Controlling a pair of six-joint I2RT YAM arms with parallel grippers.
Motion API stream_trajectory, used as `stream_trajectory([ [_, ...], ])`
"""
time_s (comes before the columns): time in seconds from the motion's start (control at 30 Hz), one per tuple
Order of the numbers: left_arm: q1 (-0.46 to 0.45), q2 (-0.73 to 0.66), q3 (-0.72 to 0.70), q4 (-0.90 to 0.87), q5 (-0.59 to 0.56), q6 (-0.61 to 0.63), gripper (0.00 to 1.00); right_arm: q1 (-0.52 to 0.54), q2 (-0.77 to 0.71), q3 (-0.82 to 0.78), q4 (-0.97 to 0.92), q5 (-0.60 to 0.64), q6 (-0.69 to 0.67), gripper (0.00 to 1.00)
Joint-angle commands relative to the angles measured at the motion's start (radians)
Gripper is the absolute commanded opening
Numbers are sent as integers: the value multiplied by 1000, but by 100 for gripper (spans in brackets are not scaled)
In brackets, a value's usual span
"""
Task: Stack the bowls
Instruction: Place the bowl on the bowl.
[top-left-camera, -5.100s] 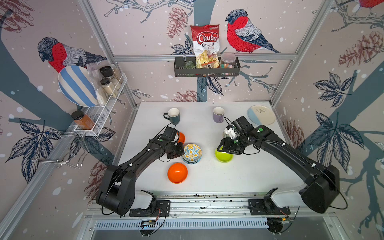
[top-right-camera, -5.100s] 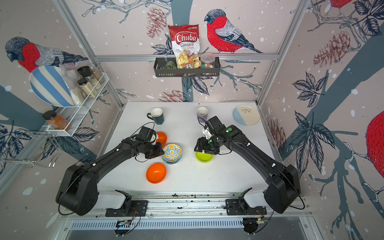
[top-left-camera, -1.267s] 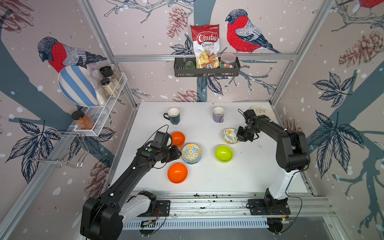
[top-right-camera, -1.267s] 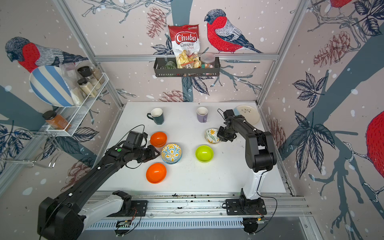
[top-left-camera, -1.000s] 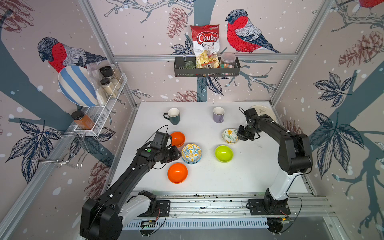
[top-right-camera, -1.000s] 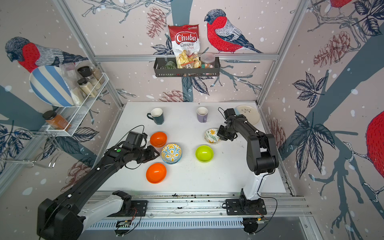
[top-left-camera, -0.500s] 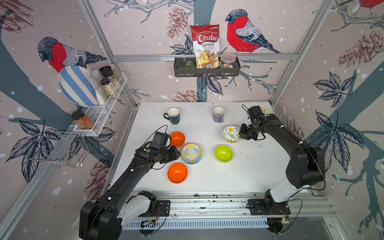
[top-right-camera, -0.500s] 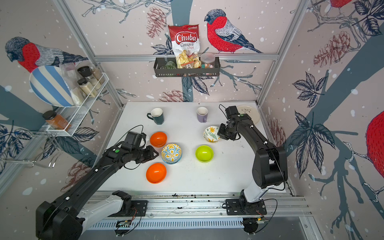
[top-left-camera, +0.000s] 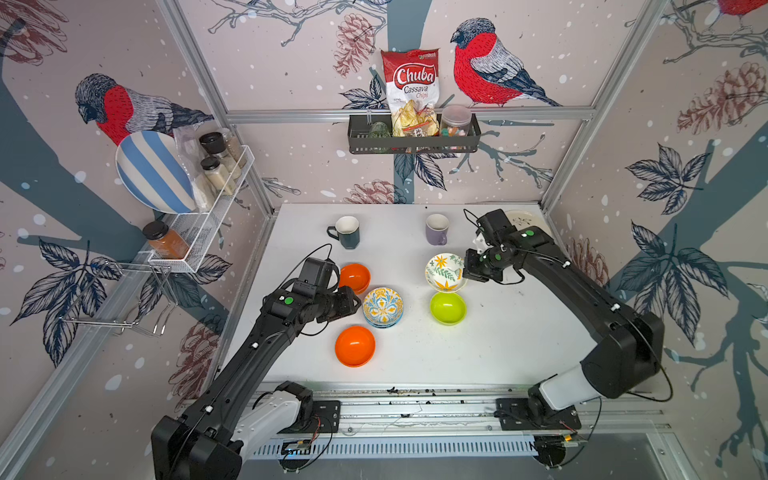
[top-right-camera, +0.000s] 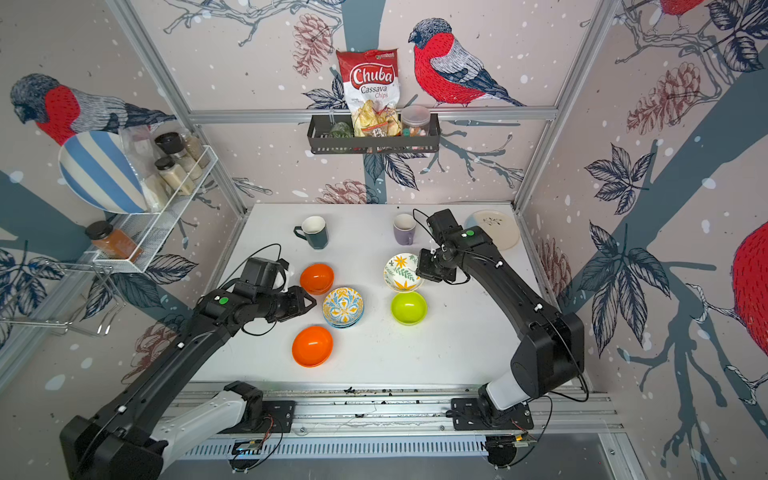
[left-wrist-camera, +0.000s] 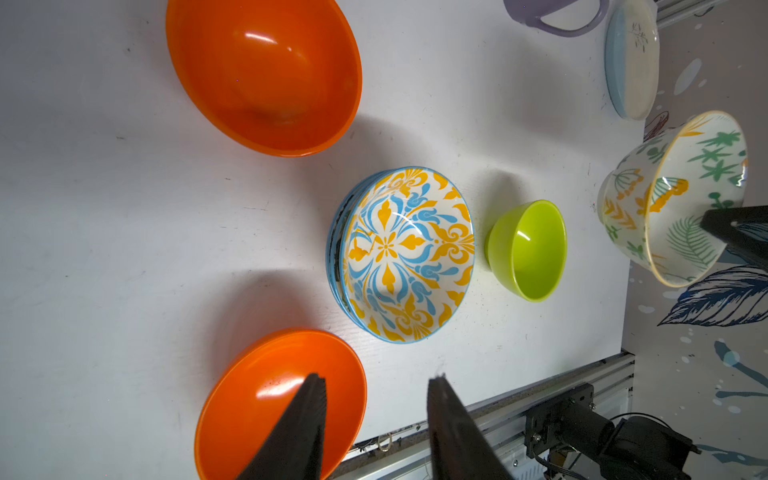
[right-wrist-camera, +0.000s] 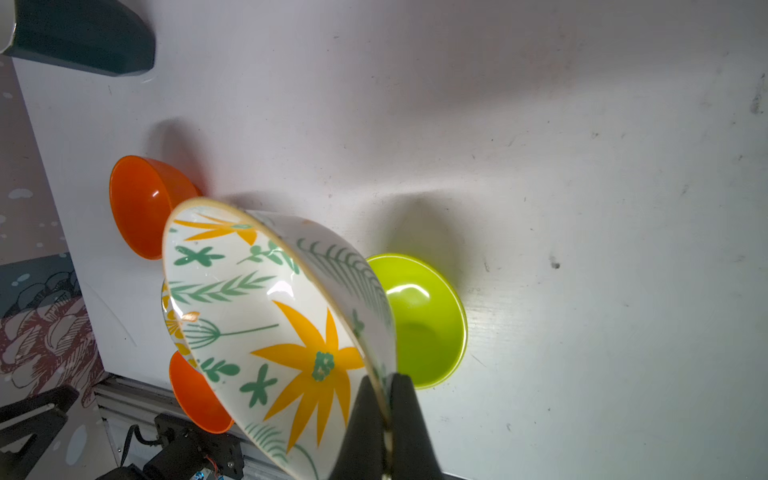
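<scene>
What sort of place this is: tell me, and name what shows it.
Probably a staged kitchen nook for robot trials: a wall rack of spice jars, a chips bag, mugs and bowls on a white table, inside aluminium framing with bird wallpaper.

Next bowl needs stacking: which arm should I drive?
Right. The right gripper is shut on the rim of the floral bowl, holding it lifted near the lime bowl. The left gripper is open and empty beside the tiled bowl.
</scene>
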Motion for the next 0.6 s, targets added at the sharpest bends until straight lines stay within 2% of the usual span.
stream_trajectory([
  [0.0, 3, -5, 28, -49, 18, 22, 45, 31, -16, 24, -41, -14, -27, 0],
  [0.27, 4, -16, 41, -27, 120, 20, 47, 80, -48, 31, -81, -62, -33, 0],
  [0.57, 3, -16, 90, -25, 249, 39, 48, 169, -37, 64, -116, -62, -19, 0],
])
